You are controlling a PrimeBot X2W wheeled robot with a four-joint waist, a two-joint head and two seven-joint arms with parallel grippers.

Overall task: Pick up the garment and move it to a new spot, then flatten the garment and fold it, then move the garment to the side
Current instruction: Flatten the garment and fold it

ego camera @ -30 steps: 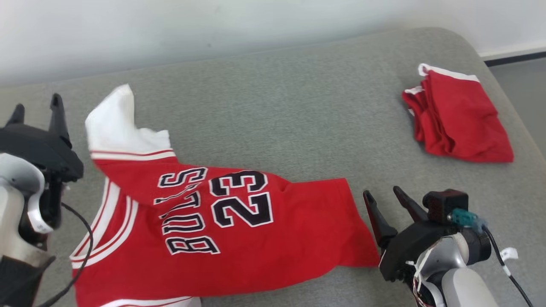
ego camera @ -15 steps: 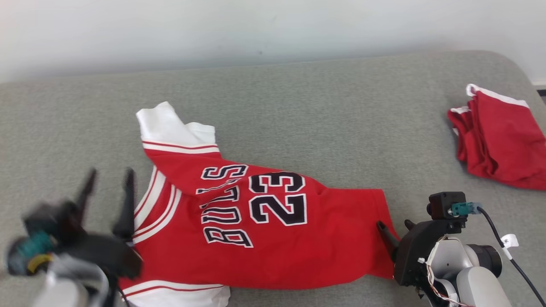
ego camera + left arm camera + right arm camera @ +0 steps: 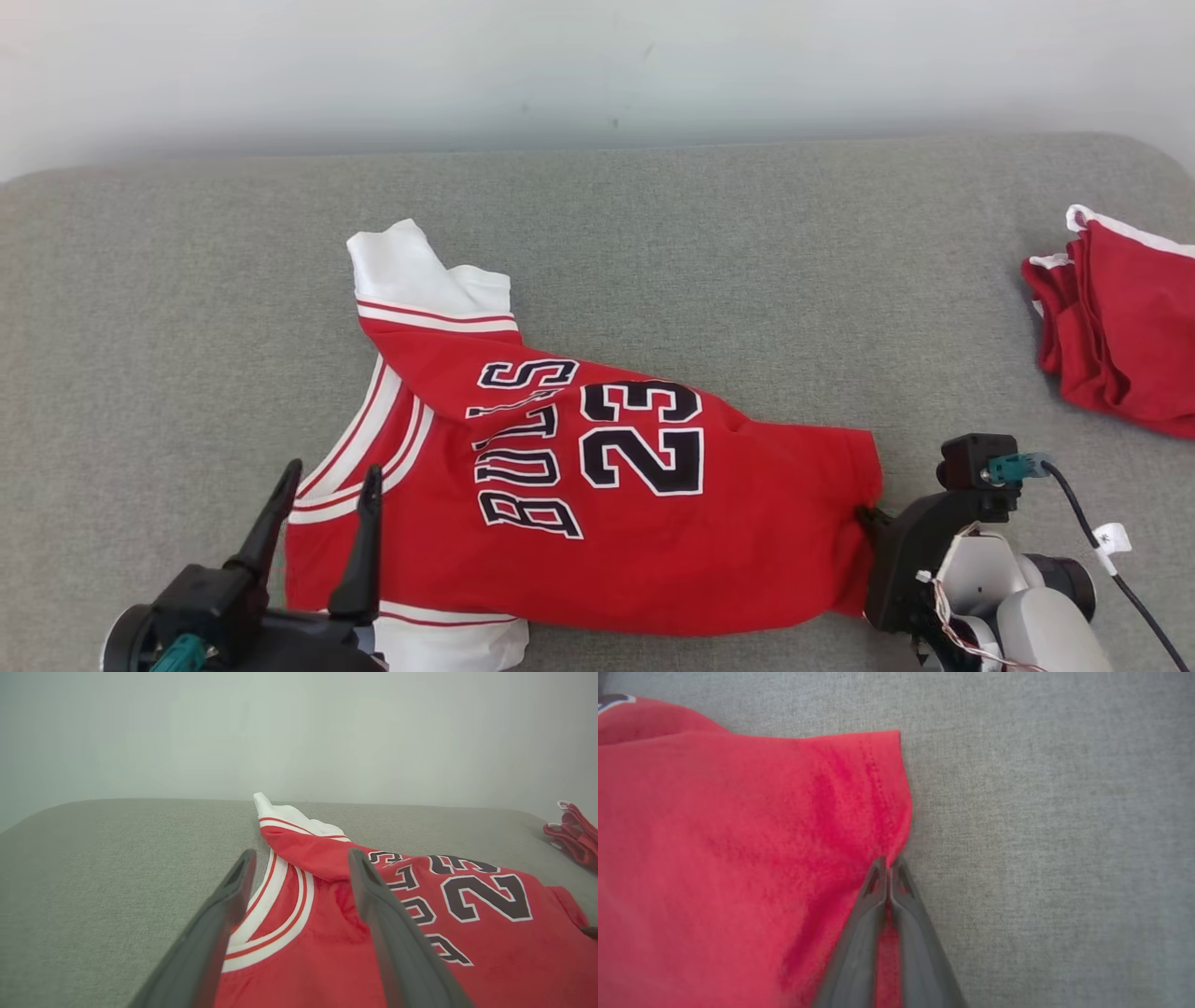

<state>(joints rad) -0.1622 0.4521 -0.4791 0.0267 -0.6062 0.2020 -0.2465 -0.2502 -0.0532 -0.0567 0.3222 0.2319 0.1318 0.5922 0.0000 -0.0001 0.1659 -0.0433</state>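
The garment (image 3: 597, 523) is a red jersey with white trim and dark lettering, lying mostly flat on the grey surface with one shoulder folded over. My right gripper (image 3: 866, 515) is shut on the garment's hem at its right edge; in the right wrist view the fingertips (image 3: 889, 865) pinch the red cloth (image 3: 738, 849). My left gripper (image 3: 327, 481) stands open at the garment's neckline, one finger on the grey surface and one over the red cloth. In the left wrist view both fingers of the left gripper (image 3: 301, 858) straddle the white-striped collar of the garment (image 3: 467, 933).
A second red piece of clothing with white trim (image 3: 1120, 327) lies bunched at the far right of the grey padded surface (image 3: 187, 327), also seen as a red bundle (image 3: 574, 835). A pale wall runs behind. Bare grey surface lies left of and beyond the jersey.
The head camera has swung, shifting the scene. My right gripper has closed onto the jersey's hem. My left gripper has come down from the far left to the collar, still open.
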